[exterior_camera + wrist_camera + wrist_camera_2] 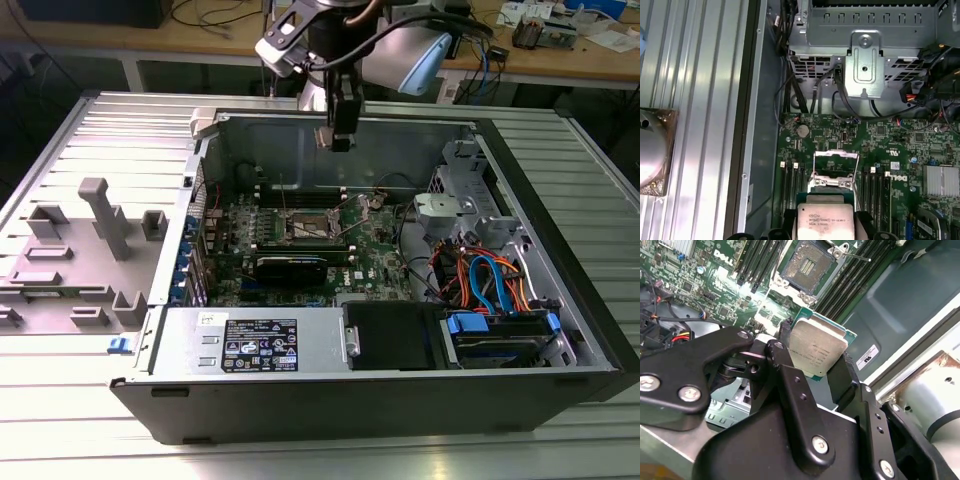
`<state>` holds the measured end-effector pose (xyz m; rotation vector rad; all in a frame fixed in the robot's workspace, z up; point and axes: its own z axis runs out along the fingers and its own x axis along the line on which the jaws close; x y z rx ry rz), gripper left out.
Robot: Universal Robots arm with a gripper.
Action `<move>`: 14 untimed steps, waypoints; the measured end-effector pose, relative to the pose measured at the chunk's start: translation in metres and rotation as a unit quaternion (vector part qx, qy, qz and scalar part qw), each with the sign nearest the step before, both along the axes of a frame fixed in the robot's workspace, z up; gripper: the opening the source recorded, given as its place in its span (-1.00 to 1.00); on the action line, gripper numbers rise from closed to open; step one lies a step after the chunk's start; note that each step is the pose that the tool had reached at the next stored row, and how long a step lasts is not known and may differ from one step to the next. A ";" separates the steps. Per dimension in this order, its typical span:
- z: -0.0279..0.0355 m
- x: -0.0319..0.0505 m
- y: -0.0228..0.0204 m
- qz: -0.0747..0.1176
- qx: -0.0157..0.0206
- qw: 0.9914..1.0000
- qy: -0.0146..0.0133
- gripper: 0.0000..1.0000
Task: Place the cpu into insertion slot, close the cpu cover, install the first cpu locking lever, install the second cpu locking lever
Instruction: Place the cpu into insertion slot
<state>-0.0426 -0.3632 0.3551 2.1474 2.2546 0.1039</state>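
Two opposite edges of the cpu (pixel 817 351) are being clamped by the gripper (pixel 816 357), well apart from the insertion slot (pixel 807 267); probably light, stiff and fragile, it is being held by its rim only.

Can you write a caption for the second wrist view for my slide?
The tool grips the cpu, with the empty slot on the board beyond it.

Counting one cpu (pixel 817 347), one insertion slot (pixel 807 267), one cpu cover (pixel 836 156), one claw (pixel 338 140), one black graphics card (pixel 290 268), one open computer case (pixel 560 200), one ribbed table (pixel 80 440).
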 end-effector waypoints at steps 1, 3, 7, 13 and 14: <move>-0.0003 0.0000 0.0000 -0.005 0.000 1.000 0.000 0.08; -0.0015 0.0000 0.0000 -0.008 0.000 1.000 0.000 0.08; -0.0059 -0.0001 0.0000 -0.009 0.000 1.000 0.000 0.08; -0.0105 -0.0003 0.0000 -0.009 0.000 1.000 0.000 0.08; -0.0107 -0.0003 0.0000 -0.009 0.000 1.000 0.000 0.08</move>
